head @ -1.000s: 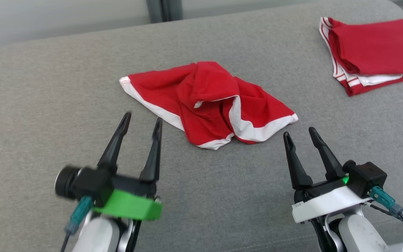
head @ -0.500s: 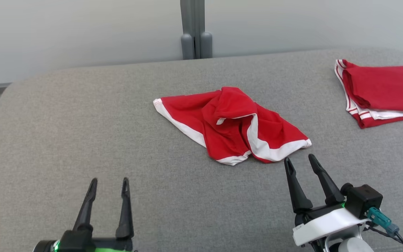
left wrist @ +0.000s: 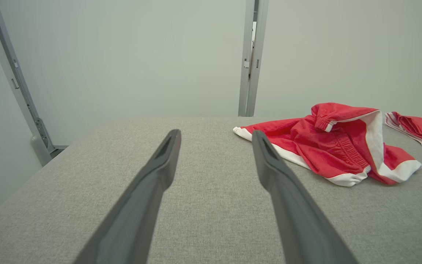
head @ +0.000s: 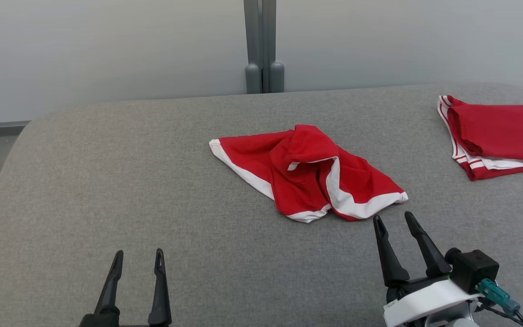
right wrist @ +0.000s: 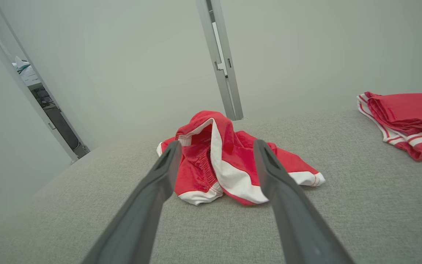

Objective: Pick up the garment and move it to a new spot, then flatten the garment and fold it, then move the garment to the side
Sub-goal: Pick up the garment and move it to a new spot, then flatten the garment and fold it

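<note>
Garment (head: 309,175) lies on the pad (head: 107,190), near its centre, slightly to the right. Folded pile (head: 500,134) lies on the same pad at far right, near the back edge, well apart from the garment. Post (head: 263,45) stands behind the pad, in line with the garment, against the wall (head: 107,45). Left gripper (head: 139,252) is at front left over the pad, well apart from the garment. Right gripper (head: 392,216) is at front right, just before the garment's near right corner, not touching.
</note>
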{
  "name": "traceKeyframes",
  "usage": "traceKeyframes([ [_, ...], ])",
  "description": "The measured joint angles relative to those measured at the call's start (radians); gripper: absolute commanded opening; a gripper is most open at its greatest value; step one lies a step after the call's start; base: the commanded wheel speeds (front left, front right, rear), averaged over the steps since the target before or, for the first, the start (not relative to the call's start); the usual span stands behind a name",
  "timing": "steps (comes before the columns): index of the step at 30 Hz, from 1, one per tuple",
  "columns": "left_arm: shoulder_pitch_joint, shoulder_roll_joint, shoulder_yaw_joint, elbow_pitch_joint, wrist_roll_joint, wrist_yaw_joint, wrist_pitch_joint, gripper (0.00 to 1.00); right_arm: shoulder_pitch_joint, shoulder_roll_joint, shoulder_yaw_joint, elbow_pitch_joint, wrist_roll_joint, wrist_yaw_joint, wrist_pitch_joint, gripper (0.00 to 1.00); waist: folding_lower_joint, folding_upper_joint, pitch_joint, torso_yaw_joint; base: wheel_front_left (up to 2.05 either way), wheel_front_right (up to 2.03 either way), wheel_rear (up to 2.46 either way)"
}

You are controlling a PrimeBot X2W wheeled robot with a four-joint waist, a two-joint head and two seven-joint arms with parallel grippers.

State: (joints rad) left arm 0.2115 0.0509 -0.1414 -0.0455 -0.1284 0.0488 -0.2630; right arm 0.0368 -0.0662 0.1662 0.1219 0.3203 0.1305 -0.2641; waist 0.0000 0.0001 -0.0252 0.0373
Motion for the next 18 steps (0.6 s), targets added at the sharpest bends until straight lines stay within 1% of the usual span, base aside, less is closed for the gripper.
traceKeyframes([
  [11, 0.000, 0.000, -0.016, -0.001, 0.016, 0.004, 0.000, 1.00, 0.001, 0.000, 0.005, 0.003, -0.011, 0.000, 0.000, 1.00, 0.0000, 0.0000, 0.001, 0.018, 0.00, 0.00, 0.00],
  [18, -0.001, 0.000, -0.016, -0.002, 0.023, 0.004, 0.000, 1.00, 0.003, -0.002, 0.005, 0.002, -0.050, 0.000, 0.000, 1.00, 0.0000, 0.0000, -0.004, 0.019, 0.00, 0.00, 0.00],
])
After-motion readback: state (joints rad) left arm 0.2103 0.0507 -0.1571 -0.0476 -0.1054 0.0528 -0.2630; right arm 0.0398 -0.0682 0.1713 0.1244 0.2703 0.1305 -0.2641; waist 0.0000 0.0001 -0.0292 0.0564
